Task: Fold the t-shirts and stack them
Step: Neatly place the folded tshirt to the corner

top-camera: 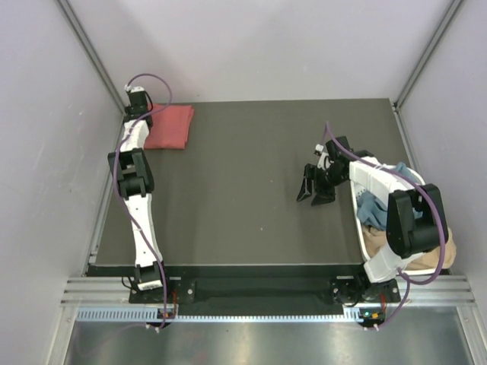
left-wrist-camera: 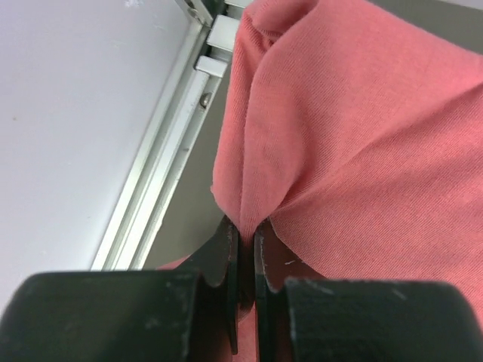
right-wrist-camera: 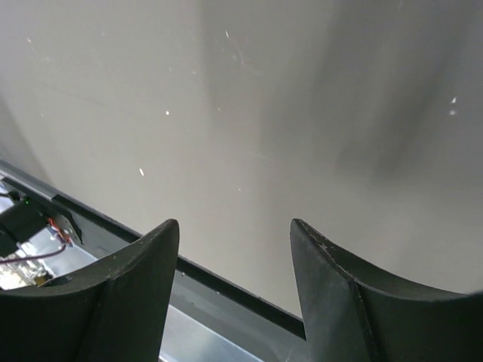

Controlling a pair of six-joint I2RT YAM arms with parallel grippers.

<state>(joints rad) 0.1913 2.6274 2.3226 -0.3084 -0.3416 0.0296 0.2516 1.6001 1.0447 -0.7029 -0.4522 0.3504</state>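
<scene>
Coral-red cloth fills the far left corner of the dark grey table (top-camera: 243, 228): a coral-red t-shirt (top-camera: 169, 127) lies there in a folded, roughly square bundle, close to the left wall. The left arm reaches straight out from its base along the table's left edge to this shirt. In the left wrist view, the left gripper (left-wrist-camera: 245, 234) has its two black fingers pressed nearly together on a raised ridge of the shirt's fabric, pinching it. Cloth fans out from the pinch in soft creases. An aluminium frame rail (left-wrist-camera: 162, 188) and a white wall panel (left-wrist-camera: 68, 136) sit just left of the cloth.

The middle of the table is bare dark surface.

On the right, the right gripper (top-camera: 316, 194) points down above the table with its fingers spread wide apart and nothing between them. The right wrist view shows only grey tabletop between its fingertips. Just right of it, at the table's right edge, stands a white basket (top-camera: 364, 239). It holds crumpled shirts: a blue t-shirt (top-camera: 373, 209) toward the left side and a tan t-shirt (top-camera: 447, 255) at the near right. The right arm partly covers them.
</scene>
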